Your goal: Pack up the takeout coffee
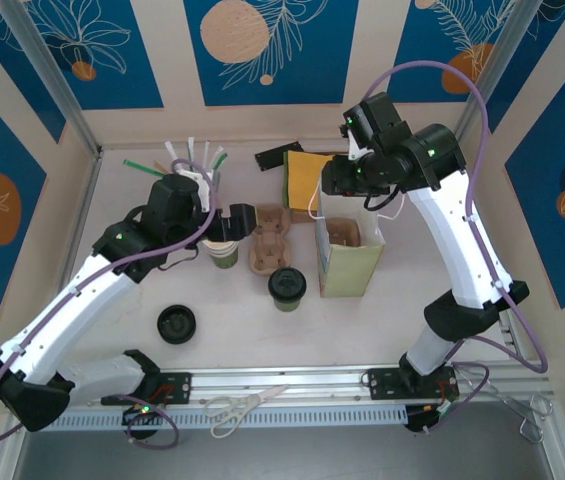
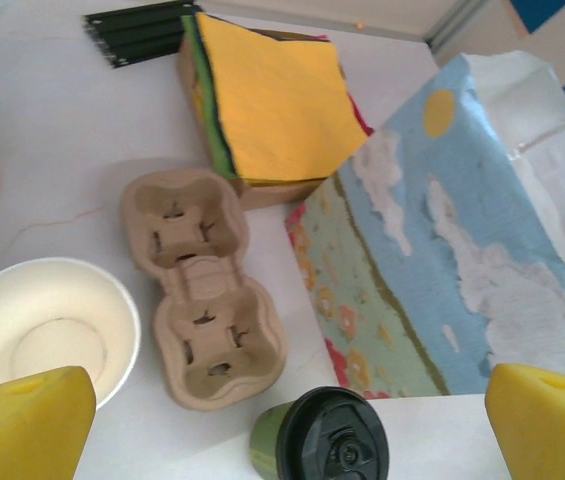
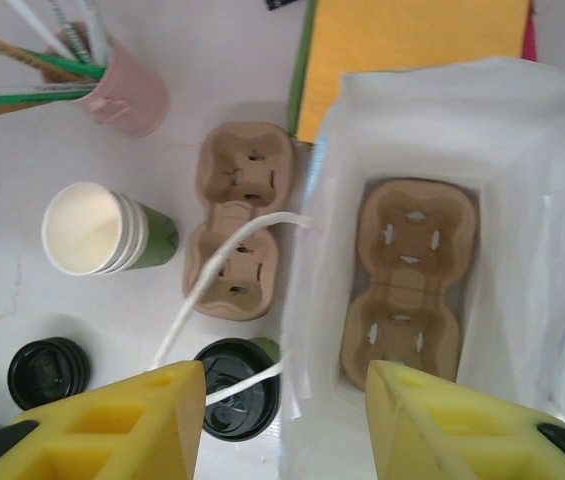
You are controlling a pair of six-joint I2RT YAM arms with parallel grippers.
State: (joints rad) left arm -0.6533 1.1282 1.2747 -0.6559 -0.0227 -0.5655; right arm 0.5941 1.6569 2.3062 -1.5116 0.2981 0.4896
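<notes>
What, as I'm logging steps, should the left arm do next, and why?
Probably ease the open left gripper down toward the takeout coffee: it stands lidded and ungrasped on the table, and the bag beside it already holds a carrier.

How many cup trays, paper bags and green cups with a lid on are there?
Brown moulded-pulp two-cup trays: 2
Open paper bag, printed outside, white inside: 1
Green paper cup with round black plastic lid: 1
Total: 4
</notes>
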